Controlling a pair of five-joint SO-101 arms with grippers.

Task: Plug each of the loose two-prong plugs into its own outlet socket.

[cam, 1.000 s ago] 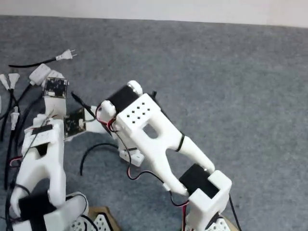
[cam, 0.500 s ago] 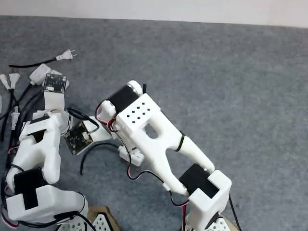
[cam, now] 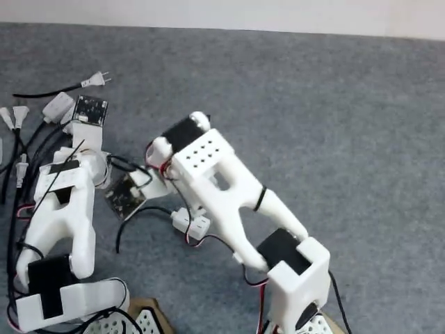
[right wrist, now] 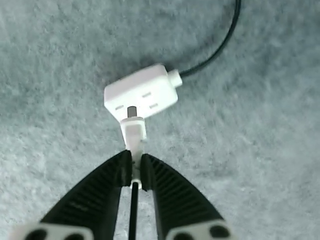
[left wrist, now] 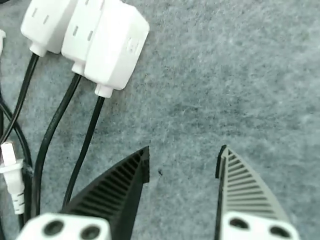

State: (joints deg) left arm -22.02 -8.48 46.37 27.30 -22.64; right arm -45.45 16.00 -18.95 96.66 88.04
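1. Right wrist view: the right gripper [right wrist: 133,167] clamps a white two-prong plug [right wrist: 134,132], its prongs at an outlet socket [right wrist: 150,90] but seemingly not fully seated.
2. The left gripper [left wrist: 182,160] hangs spread and empty near three spare sockets [left wrist: 107,47].
3. A loose plug [cam: 95,79] and others lie unplugged, so most work remains.

White plastic left arm [cam: 66,209] at 8 o'clock, stretched toward 12, black ribbed left gripper [left wrist: 183,150] spread wide, white right arm [cam: 229,195] slanting from 5 o'clock toward 10, black right gripper [right wrist: 135,157] pinched on a white two-prong plug [right wrist: 134,131]
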